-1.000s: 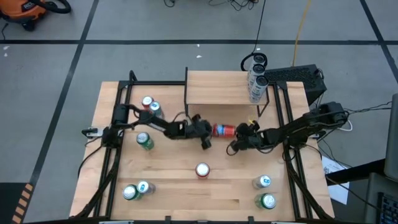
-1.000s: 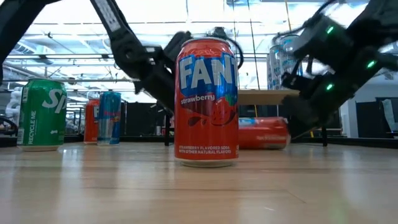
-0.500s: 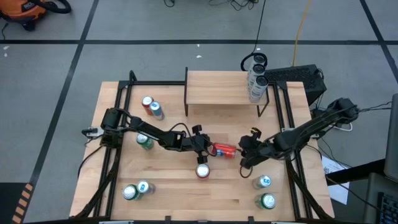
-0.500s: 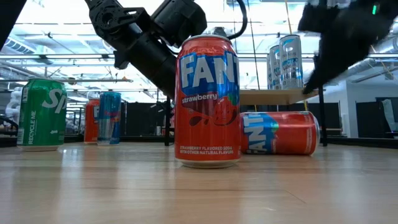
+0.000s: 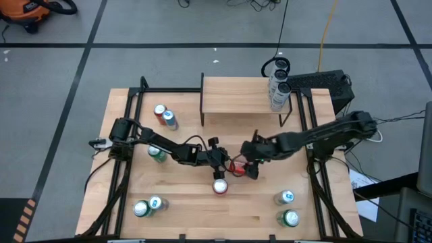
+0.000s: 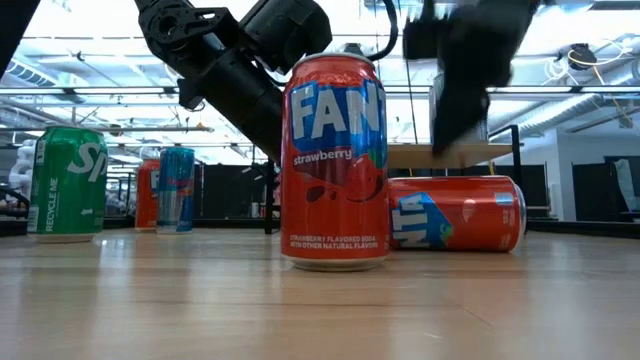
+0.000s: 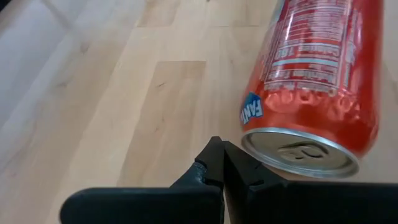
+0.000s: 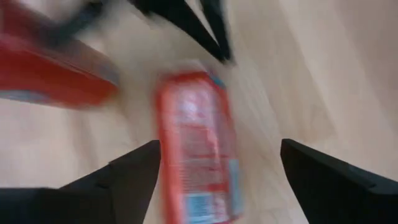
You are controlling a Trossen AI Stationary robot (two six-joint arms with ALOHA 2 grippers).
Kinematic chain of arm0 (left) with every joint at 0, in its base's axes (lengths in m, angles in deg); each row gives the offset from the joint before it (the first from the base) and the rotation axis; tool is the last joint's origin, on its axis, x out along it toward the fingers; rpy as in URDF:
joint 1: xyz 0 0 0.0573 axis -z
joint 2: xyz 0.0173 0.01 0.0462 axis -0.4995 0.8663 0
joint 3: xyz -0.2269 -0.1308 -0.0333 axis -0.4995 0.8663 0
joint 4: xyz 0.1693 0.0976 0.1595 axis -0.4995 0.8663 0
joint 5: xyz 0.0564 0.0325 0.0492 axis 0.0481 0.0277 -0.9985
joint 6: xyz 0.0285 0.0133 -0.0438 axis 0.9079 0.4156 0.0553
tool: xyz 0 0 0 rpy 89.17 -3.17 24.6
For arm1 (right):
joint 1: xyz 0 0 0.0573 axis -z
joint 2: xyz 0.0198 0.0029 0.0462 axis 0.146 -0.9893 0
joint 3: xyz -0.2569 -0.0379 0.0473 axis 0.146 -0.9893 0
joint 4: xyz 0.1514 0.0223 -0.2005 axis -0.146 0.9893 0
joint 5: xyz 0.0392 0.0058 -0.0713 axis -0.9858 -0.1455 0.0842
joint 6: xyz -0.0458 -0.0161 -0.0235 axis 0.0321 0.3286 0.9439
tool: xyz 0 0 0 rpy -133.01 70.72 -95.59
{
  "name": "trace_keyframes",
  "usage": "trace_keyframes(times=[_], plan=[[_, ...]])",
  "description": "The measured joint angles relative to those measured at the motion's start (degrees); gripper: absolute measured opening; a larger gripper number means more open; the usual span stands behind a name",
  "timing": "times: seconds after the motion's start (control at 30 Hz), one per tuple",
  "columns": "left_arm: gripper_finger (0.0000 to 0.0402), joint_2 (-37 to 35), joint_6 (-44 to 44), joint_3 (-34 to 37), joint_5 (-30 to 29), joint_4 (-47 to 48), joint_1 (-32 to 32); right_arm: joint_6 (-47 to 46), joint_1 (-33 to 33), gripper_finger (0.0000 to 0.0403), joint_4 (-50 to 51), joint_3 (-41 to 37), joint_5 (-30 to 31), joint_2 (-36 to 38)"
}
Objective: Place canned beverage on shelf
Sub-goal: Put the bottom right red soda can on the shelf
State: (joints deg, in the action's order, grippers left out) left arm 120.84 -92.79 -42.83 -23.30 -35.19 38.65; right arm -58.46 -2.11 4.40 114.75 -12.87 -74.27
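High view, fallen red can [image 5: 237,167] mid-table between left hand [image 5: 221,163], right hand [image 5: 251,162]

Cans [image 5: 220,185]: 9 on table [image 5: 202,210], 3 on shelf [image 5: 236,101]; 2 arms [image 5: 169,145].

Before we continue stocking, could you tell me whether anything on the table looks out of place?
One red Fanta can lies on its side mid-table, beside an upright one; the other cans stand.

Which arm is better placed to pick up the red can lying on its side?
The right. The right gripper is open with the lying red can framed between its fingers. The left gripper is shut, its tips beside the can's top end, not around it.
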Motion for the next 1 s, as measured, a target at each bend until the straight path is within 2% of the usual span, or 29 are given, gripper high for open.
trace_keyframes(times=[0.07,0.33,0.5,0.7,0.77,0.87,1.0], plan=[[0.0,0.0,0.2,0.0,-0.6,0.3,0.4,-0.3,0.4,0.0322,-0.2,-0.1,-0.8,-2.8],[0.0,-0.1,0.3,0.0,-1.3,1.5,0.5,-0.5,-0.1,0.0322,-6.7,0.0,-11.8,-9.3],[0.0,-0.6,-0.1,0.1,-1.4,1.9,0.5,0.0,-0.7,0.0319,-7.4,0.2,-10.5,-13.2],[0.0,-4.6,0.3,0.1,-2.8,4.7,0.5,1.7,-0.9,0.0272,-8.3,0.2,-9.0,-14.4],[0.0002,-6.5,0.4,0.3,-3.1,5.2,0.5,2.2,-1.2,0.0272,-8.7,0.2,-9.0,-14.3],[0.0024,-9.5,1.5,2.4,-3.4,4.2,0.5,3.4,-1.3,0.0272,-8.9,0.1,-9.0,-13.7],[0.0081,-14.4,1.4,6.6,-3.7,3.4,0.5,5.0,-1.3,0.0272,-8.6,-0.2,-9.0,-11.7]])
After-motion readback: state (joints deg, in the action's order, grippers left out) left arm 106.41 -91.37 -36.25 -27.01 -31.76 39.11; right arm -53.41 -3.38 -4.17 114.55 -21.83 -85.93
